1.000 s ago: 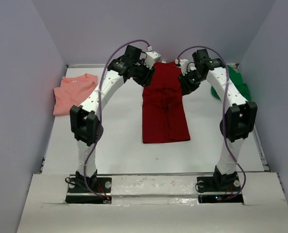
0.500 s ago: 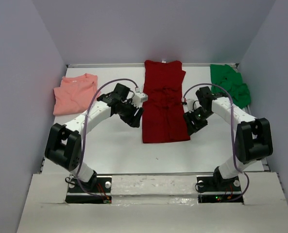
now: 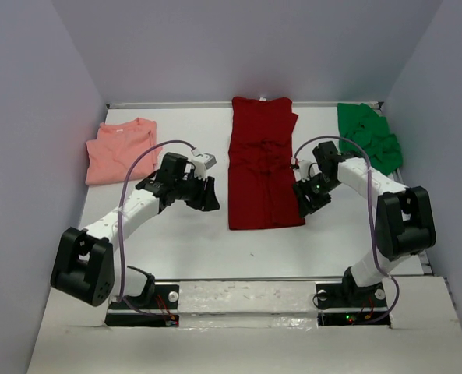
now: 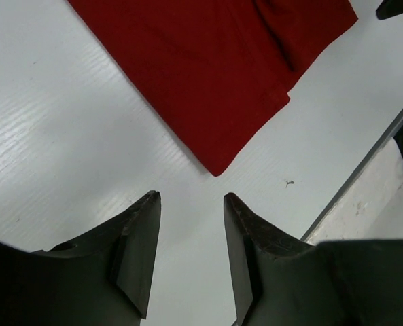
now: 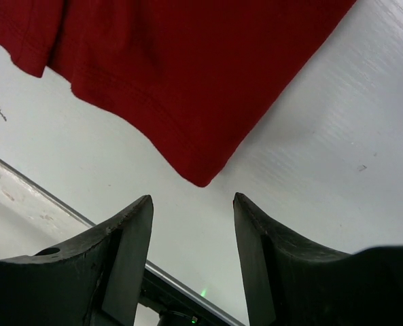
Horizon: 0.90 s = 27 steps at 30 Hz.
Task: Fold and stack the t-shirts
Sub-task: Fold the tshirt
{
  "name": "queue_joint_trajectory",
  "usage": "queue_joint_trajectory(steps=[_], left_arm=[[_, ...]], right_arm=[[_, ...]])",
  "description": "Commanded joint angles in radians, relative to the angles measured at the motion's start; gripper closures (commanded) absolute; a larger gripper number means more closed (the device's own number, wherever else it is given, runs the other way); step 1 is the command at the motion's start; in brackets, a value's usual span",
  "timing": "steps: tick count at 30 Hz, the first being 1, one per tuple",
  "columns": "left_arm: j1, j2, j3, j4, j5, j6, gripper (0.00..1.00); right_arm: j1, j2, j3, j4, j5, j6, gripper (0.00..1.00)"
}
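Left wrist view crops the dark red t-shirt point(image 4: 208, 68); left tool point(image 4: 191, 195), right tool point(image 5: 192, 197) gape empty.

We see a plain dark red t-shirt point(image 3: 263, 167) at the middle of the bench's far edge, its hem stitched in the same red; a plain salmon pink t-shirt point(image 3: 121, 149) towards the far left corner; a plain bright green t-shirt point(image 3: 368, 139) in the far right corner. The bench point(image 3: 192, 234) is white with fine ribbed lines and a small dark speck point(image 4: 287, 183); the left arm point(image 3: 129, 214) and right arm point(image 3: 367, 175) are white with black joints; the left gripper point(image 4: 191, 197) and right gripper point(image 5: 193, 198) are matte black; we see a lilac cable point(image 3: 137, 167) looped along each arm; the walls point(image 3: 254, 47) are pale lavender.
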Motion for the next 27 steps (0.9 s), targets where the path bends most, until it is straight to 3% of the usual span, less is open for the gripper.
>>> queue_joint_trajectory(steps=[1, 3, 10, 20, 27], left_arm=[[0.006, 0.055, 0.012, 0.097, 0.085, -0.092, 0.51], [0.010, 0.101, 0.012, 0.111, 0.108, -0.105, 0.58], [0.005, 0.227, 0.038, 0.110, 0.212, -0.117, 0.61], [-0.075, 0.316, 0.058, 0.045, 0.237, -0.088, 0.55], [-0.095, 0.345, 0.021, 0.073, 0.195, -0.102, 0.58]], right_arm=[[-0.005, 0.057, 0.019, 0.036, -0.010, 0.007, 0.44], [-0.005, 0.097, 0.036, 0.038, -0.014, 0.004, 0.44], [-0.005, 0.137, 0.045, 0.047, 0.003, 0.000, 0.44], [-0.005, 0.132, 0.048, 0.070, 0.058, 0.012, 0.42], [-0.005, 0.105, 0.044, 0.078, 0.058, 0.014, 0.41]])
